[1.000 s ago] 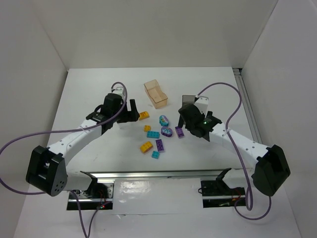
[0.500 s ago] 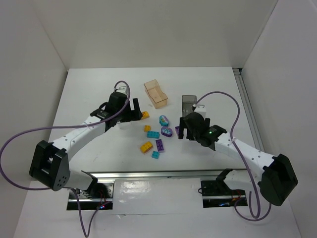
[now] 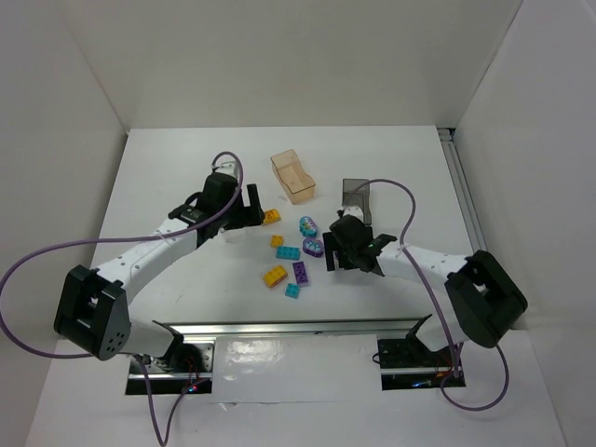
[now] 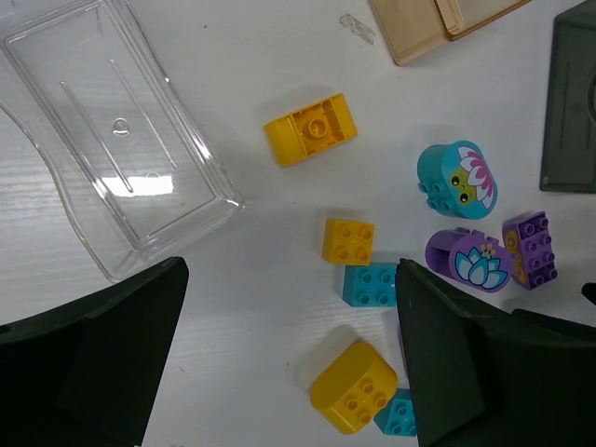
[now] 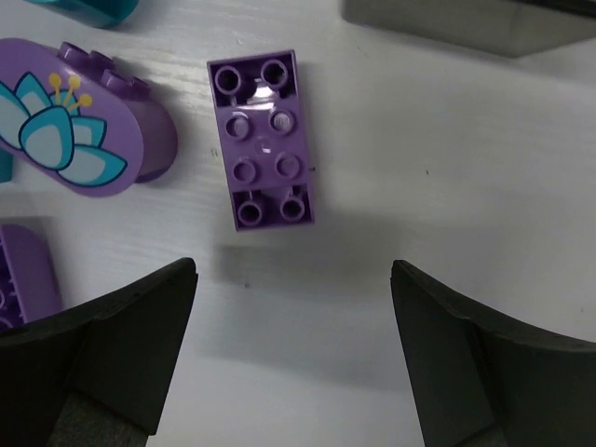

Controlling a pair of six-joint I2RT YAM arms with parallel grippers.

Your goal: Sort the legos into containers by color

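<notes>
Right gripper (image 5: 293, 284): fingers spread wide, gripping nothing.
Purple brick (image 5: 261, 140): glossy, oblong and studded, lying flat just ahead of those fingers.
Left gripper (image 4: 289, 298): fingers spread wide.
Clear bin (image 4: 121, 177): smooth rectangular plastic, beside it.

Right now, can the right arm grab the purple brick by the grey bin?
Probably yes: the purple brick lies ahead of the open jaws of the right arm, nothing on top, an oval purple piece beside it.
</notes>
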